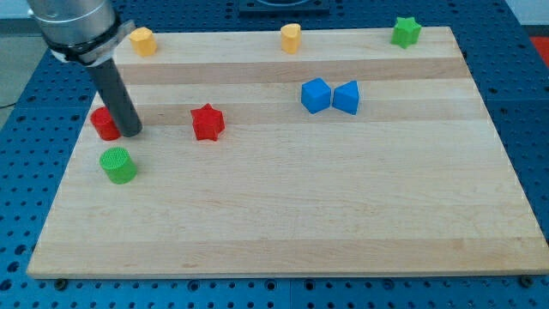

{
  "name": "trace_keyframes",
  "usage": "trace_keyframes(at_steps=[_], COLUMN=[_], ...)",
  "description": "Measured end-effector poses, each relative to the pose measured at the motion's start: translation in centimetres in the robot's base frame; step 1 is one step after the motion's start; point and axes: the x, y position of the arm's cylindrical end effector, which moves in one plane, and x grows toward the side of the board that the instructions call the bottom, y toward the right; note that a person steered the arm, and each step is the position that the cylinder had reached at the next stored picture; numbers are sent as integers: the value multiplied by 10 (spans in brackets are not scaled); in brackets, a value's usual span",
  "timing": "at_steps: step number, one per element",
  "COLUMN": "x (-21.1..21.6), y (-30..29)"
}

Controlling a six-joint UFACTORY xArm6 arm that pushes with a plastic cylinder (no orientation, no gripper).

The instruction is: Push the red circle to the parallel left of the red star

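With no pincer to see, the rod's tip (pixel 131 133) touches the red circle (pixel 105 124) at left-frame; a glancing push could skid it toward the green cylinder (pixel 117 165), off the red star (pixel 207 122) row.

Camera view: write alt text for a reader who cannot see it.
My tip rests against the right side of the red circle near the wooden board's left edge, with the red star level with it to the right. A green cylinder sits just below; two blue blocks lie right of centre.
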Motion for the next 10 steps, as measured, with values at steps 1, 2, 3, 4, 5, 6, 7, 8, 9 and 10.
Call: trace_keyframes(at_steps=[1,2,3,4,5,6,7,8,9,10], x=[8,35,48,44,18,17,17,17,17,18], y=[0,7,-58,-70,-57,-52,-52,-46,-41,-41])
